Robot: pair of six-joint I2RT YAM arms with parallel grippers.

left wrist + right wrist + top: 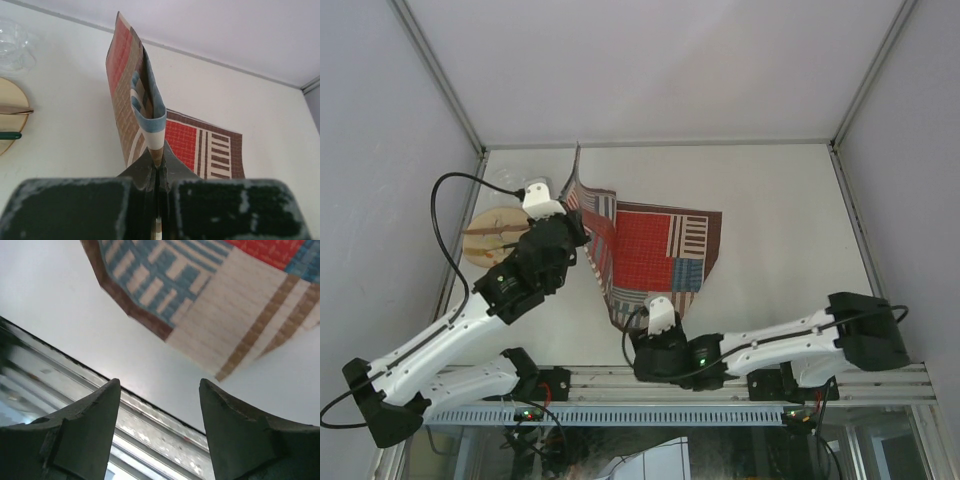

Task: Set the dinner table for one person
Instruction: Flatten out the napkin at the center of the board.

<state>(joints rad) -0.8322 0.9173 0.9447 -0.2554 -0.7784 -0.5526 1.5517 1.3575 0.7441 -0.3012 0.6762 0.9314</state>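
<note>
Red-striped placemat (660, 250) lies half spread on the worktop (770, 185); my left hand (159, 175) pinches its raised edge, right hand (160, 387) spread; wooden plate (485, 238) not yet placed.

The top camera sits high behind the arms (450, 340) and looks down on the whole table (770, 200). The left wrist camera sits close behind its fingers (75, 210) and looks across the table at the mat (200, 145). The right wrist camera looks down past its fingers (85, 435) at the mat's corner. All three see the mat.
</note>
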